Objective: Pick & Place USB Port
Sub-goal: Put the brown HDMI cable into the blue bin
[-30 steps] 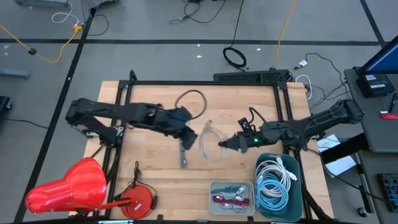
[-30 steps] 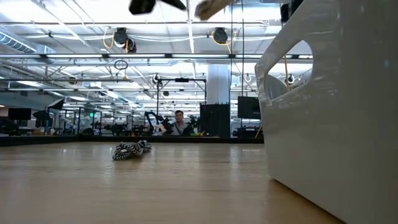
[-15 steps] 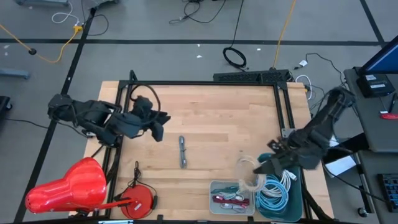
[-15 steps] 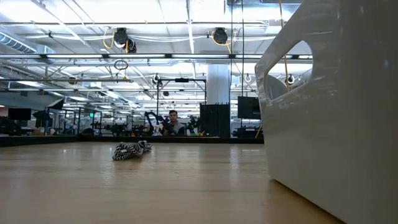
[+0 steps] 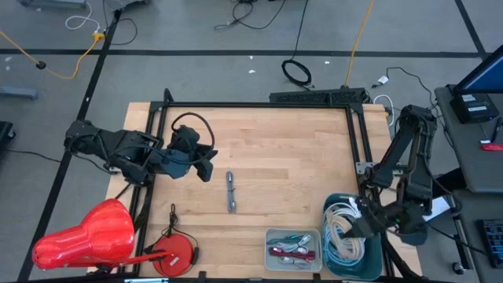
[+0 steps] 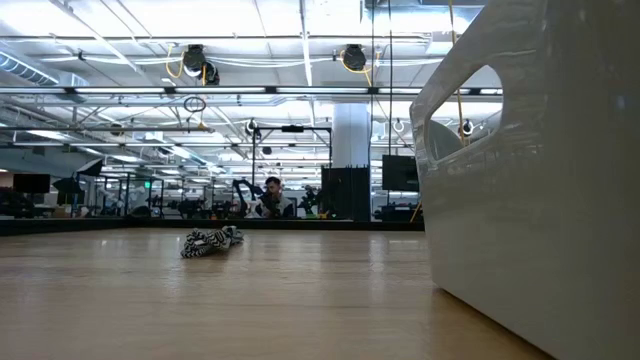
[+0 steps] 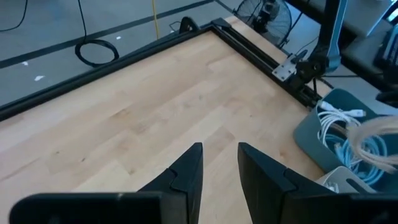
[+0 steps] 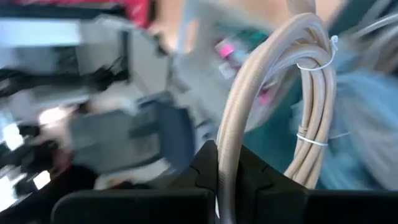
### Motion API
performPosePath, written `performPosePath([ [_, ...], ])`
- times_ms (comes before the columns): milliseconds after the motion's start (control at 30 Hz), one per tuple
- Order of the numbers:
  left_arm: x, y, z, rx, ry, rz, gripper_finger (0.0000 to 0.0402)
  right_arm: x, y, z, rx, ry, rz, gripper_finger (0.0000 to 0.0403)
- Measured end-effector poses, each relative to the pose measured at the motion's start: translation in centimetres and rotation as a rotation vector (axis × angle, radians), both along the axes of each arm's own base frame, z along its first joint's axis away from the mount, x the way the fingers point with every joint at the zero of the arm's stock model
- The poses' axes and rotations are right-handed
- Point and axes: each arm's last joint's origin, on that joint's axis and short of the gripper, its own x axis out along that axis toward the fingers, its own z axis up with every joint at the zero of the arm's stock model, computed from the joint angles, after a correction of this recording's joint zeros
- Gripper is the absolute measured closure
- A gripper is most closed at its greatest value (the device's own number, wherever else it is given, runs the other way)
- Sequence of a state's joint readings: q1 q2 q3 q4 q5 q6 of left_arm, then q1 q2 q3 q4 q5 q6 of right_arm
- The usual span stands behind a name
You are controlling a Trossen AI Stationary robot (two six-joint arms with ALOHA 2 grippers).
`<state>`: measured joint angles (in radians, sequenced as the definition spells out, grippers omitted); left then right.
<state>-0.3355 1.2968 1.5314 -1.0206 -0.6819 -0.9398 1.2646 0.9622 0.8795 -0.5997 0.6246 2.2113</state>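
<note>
Right wrist view alone: right tool [image 8: 217, 180] pinching beige cable coil [image 8: 298, 99]; left tool [image 7: 219, 168] out of view.

No text, label, brand or number can be read anywhere.

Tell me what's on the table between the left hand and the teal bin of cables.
In the high view, one short dark cable lies on the bare wood between the left hand and the teal bin. The small grey tray sits beside the bin.
</note>
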Motion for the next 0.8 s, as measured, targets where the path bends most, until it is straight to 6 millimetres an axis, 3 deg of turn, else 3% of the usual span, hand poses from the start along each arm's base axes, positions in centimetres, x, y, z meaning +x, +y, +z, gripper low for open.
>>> performPosePath([
  [267,0.2,0.1,-0.1,0.014,0.012,-0.004,0.03,-0.5,-0.3,-1.4,-0.107,0.123,0.014,0.0394],
  [567,0.2,0.2,-0.1,0.012,0.012,-0.002,0.03,-2.1,-1.6,-3.4,-0.235,0.633,0.19,0.0388],
  [800,0.2,0.0,-0.1,-0.001,0.005,-0.006,0.03,-2.1,-1.8,-3.4,-0.257,0.637,0.198,0.0377],
])
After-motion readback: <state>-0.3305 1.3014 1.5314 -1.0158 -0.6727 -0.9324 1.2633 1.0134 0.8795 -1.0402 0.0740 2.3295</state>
